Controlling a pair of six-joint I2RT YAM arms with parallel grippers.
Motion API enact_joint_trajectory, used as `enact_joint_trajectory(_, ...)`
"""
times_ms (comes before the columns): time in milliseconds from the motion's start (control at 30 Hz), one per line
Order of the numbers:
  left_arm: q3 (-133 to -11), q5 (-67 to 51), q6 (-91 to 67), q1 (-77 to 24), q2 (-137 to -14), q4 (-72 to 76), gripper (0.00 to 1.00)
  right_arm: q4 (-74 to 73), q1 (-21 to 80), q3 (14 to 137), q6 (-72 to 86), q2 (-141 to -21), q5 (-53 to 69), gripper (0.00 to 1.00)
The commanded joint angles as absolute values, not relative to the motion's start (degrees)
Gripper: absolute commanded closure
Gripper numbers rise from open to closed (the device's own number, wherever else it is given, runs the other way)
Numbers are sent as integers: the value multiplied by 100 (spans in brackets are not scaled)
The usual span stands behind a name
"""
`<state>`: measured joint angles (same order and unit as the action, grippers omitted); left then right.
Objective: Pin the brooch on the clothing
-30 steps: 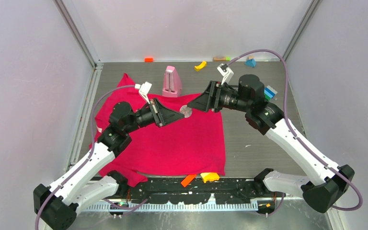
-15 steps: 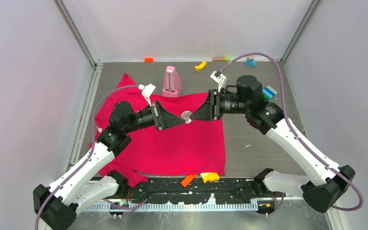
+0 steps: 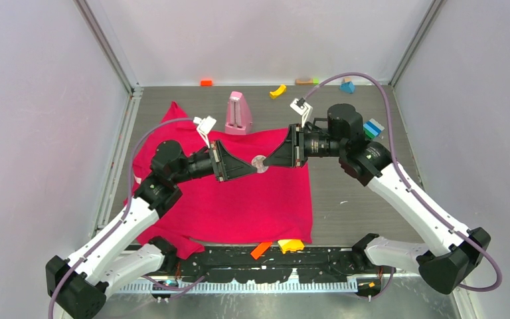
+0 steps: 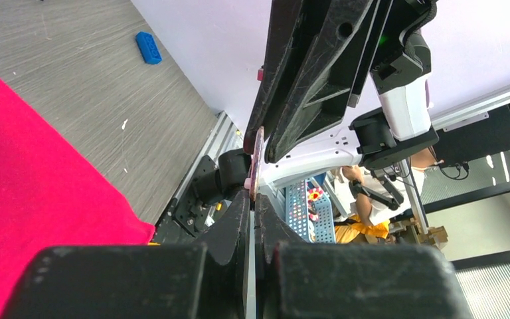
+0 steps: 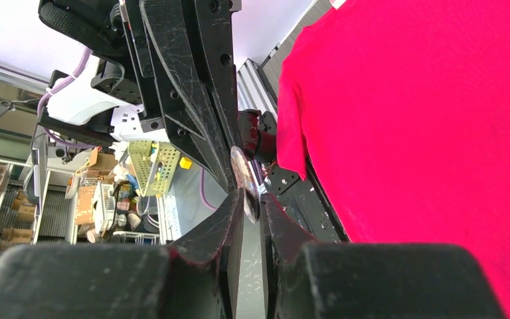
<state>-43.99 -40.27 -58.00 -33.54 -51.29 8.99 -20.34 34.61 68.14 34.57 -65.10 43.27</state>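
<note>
The brooch [image 3: 259, 161], a small round silvery-pink disc, hangs in the air above the clothing [image 3: 252, 199], a crimson-pink T-shirt spread flat on the table. My left gripper [image 3: 255, 166] comes in from the left and is shut on the brooch's edge. My right gripper [image 3: 263, 162] meets it from the right, its fingers closing on the other side of the disc. In the left wrist view the brooch [image 4: 257, 156] stands edge-on above my left gripper [image 4: 253, 196], with the shirt [image 4: 26, 173] below. In the right wrist view the brooch [image 5: 244, 174] sits between the tips of my right gripper [image 5: 252, 198], beside the shirt [image 5: 425, 119].
A pink wedge-shaped object [image 3: 239, 113] stands just behind the shirt. Small blocks lie along the back: orange [image 3: 206, 82], yellow [image 3: 277, 91], blue [image 3: 348, 86]. A blue-striped block [image 3: 374, 127] sits by the right arm. Orange [image 3: 261, 250] and yellow [image 3: 291, 245] pieces lie at the near edge.
My right gripper has moved toward the near edge and is closing its jaws around the brooch. The left gripper has kept its hold and barely shifted.
</note>
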Motion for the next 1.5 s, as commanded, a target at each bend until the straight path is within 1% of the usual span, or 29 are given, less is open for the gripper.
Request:
enact_joint_trajectory(0, -4579, -4191, -5835, -3359, -5150, 1176, 100, -1572, 3467, 6791, 3480, -6582, 4617, 81)
enact_joint_trajectory(67, -4594, -4209, -5849, -3360, -5187, 1179, 100, -1527, 3471, 6786, 3482, -6609, 4656, 87)
enact_joint_trajectory(100, -4601, -4210, -5869, -3362, -5212, 1171, 100, -1519, 3471, 6796, 3461, -6627, 4664, 94)
enact_joint_trajectory(133, -4609, -4206, -5880, -3362, -5249, 1158, 100, -1525, 3476, 6804, 3399, -6631, 4666, 97)
enact_joint_trajectory(167, -4632, -4193, -5891, -3359, -5278, 1094, 96, -1598, 3474, 6832, 3339, -6641, 4621, 99)
enact_joint_trajectory(200, -4679, -4154, -5867, -3351, -5306, 955, 80, -1669, 3477, 6852, 3107, -6643, 4547, 99)
enact_joint_trajectory(233, -4731, -4053, -5834, -3329, -5313, 720, 60, -1931, 3483, 6907, 2933, -6635, 4235, 99)
enact_joint_trajectory(267, -4783, -3935, -5789, -3280, -5292, 465, 35, -2060, 3516, 6925, 2553, -6627, 4029, 99)
enact_joint_trajectory(300, -4818, -3763, -5764, -3217, -5260, 135, 21, -2288, 3580, 6923, 2331, -6607, 3517, 99)
enact_joint_trajectory(333, -4864, -3572, -5758, -3119, -5219, -368, 12, -2353, 3613, 6877, 1963, -6607, 3248, 99)
enact_joint_trajectory(367, -4890, -3393, -5764, -2997, -5186, -619, 7, -2348, 3663, 6822, 1816, -6612, 2721, 99)
enact_joint_trajectory(433, -4890, -3214, -5908, -2690, -5109, -1215, 2, -2014, 3708, 6576, 1554, -6631, 2180, 99)
enact_joint_trajectory(533, -4539, -3337, -6698, -2220, -4956, -983, 0, -1347, 3874, 6230, 1132, -6673, 1527, 99)
enact_joint_trajectory(667, -4172, -3322, -7572, -2102, -4968, -755, 0, -887, 4502, 5990, 193, -6757, 577, 99)
enact_joint_trajectory(767, -4194, -3269, -7782, -2109, -5061, -947, 0, -568, 4967, 5901, -566, -6826, 124, 99)
enact_joint_trajectory(800, -4215, -3237, -7831, -2104, -5077, -1036, 0, -436, 5190, 5848, -727, -6846, -250, 99)
enact_joint_trajectory(933, -4219, -3197, -8006, -2109, -5156, -1167, 0, 77, 5797, 5639, -1661, -6870, -995, 99)
enact_joint_trajectory(1000, -4219, -3214, -8053, -2106, -5226, -1168, 0, 306, 6032, 5589, -2136, -6910, -1222, 99)
enact_joint_trajectory(1233, -4138, -3259, -8164, -2109, -5353, -1060, 1, 674, 6552, 5579, -2918, -7115, -1815, 99)
enact_joint_trajectory(1300, -4091, -3244, -8193, -2105, -5345, -1000, 8, 706, 6614, 5599, -3053, -7176, -1876, 99)
enact_joint_trajectory(1333, -4057, -3243, -8225, -2109, -5344, -941, 14, 709, 6634, 5608, -3119, -7196, -1887, 99)
enact_joint_trajectory(1367, -4026, -3244, -8246, -2109, -5344, -867, 23, 711, 6655, 5632, -3137, -7239, -1885, 99)
enact_joint_trajectory(1400, -3989, -3244, -8264, -2109, -5336, -836, 30, 707, 6663, 5633, -3177, -7272, -1883, 99)
enact_joint_trajectory(1467, -3953, -3248, -8275, -2108, -5315, -793, 41, 697, 6679, 5647, -3227, -7321, -1876, 99)
